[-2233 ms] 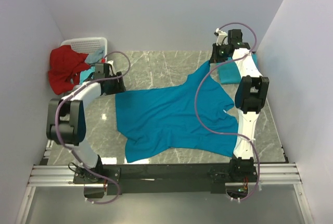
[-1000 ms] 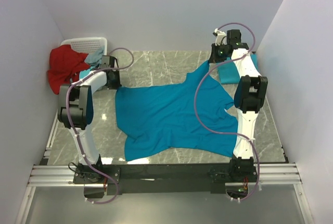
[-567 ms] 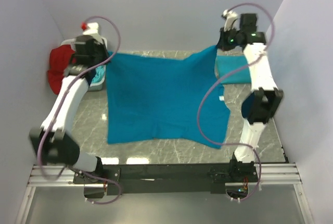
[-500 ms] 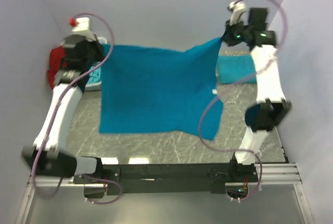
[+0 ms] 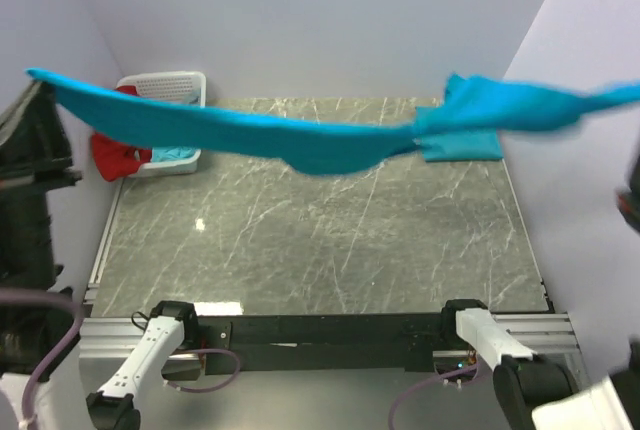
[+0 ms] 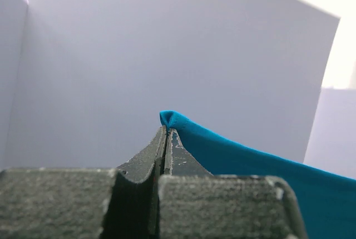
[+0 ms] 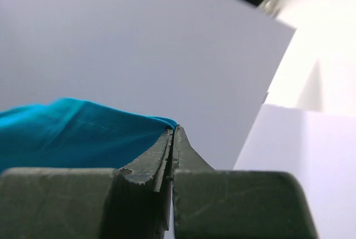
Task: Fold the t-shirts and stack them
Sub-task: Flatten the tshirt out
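Observation:
One teal-blue t-shirt (image 5: 300,145) hangs in the air, pulled into a long sagging band high above the table, close to the top camera. My left gripper (image 5: 38,85) pinches its left end; in the left wrist view the left gripper (image 6: 166,130) is shut on a corner of the t-shirt (image 6: 250,164). In the right wrist view my right gripper (image 7: 173,130) is shut on the other corner of that t-shirt (image 7: 72,133), whose end runs off the right edge of the top view. A second t-shirt (image 5: 465,143) lies folded at the table's back right.
A white basket (image 5: 165,83) stands at the back left, with a red cloth (image 5: 115,155) draped over its side and a pale teal cloth (image 5: 170,155) by it. The marble table (image 5: 320,240) lies below the raised shirt. White walls close in on three sides.
Both arms have swung steeply upward, lifting the spread shirt off the table and stretching it between them; it now hangs high near the camera, off the surface.

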Robot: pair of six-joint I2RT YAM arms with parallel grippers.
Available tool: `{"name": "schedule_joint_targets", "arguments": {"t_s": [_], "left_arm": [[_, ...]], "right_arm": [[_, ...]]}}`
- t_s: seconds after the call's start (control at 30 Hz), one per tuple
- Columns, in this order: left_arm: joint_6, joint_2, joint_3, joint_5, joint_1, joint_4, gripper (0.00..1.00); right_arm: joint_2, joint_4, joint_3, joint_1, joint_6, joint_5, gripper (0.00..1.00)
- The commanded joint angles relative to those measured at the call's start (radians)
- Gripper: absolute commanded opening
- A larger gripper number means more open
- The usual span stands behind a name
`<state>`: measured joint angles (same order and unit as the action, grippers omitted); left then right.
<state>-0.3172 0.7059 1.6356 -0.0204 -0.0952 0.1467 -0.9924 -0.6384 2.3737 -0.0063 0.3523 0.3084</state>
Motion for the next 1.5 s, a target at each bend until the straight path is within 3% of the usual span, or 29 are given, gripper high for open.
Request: {"name": "schedule_joint_targets", "arguments": {"t_s": [0.0,0.1,0.3,0.47,0.57,0.67,0.7,0.87,1.0,1.1,1.3,1.47], "left_arm": [[-0.025,0.032,0.061,0.013,0.000,0.050,0.00],[-0.029,0.032,0.070,0.013,0.000,0.047,0.00],[-0.056,0.055,-0.054,0.066,0.000,0.033,0.00],[-0.066,0.075,-0.337,0.097,-0.001,-0.067,0.00],[-0.056,0.151,-0.499,0.100,-0.001,-0.122,0.00],[-0.034,0.306,-0.603,0.079,0.000,-0.209,0.00],[-0.022,0.420,-0.614,0.077,0.000,-0.238,0.00],[-0.006,0.838,-0.493,0.062,0.008,-0.268,0.00],[-0.017,1.175,-0.280,0.082,0.009,-0.245,0.00],[-0.025,1.332,-0.131,0.071,0.011,-0.204,0.00],[-0.016,1.550,0.139,-0.024,0.014,-0.065,0.00],[-0.025,1.566,0.167,-0.036,0.046,-0.085,0.00]], "right_arm": [[-0.043,0.002,-0.031,0.002,-0.016,-0.101,0.00],[-0.046,0.013,-0.036,0.002,0.000,-0.147,0.00],[-0.106,0.017,-0.111,0.002,0.001,-0.160,0.00],[-0.130,0.155,-0.399,-0.012,-0.019,-0.143,0.00],[-0.205,0.219,-0.542,-0.050,-0.050,-0.077,0.00],[-0.339,0.282,-0.662,-0.057,-0.055,-0.017,0.00],[-0.438,0.286,-0.680,-0.057,-0.049,0.007,0.00],[-0.838,0.229,-0.533,-0.020,-0.029,0.055,0.00],[-1.215,0.154,-0.198,0.026,-0.064,-0.012,0.00],[-1.389,0.111,0.015,0.048,-0.073,-0.106,0.00],[-1.379,0.304,-0.088,0.085,-0.079,-0.226,0.00],[-1.355,0.307,-0.076,0.080,-0.111,-0.193,0.00]]}}
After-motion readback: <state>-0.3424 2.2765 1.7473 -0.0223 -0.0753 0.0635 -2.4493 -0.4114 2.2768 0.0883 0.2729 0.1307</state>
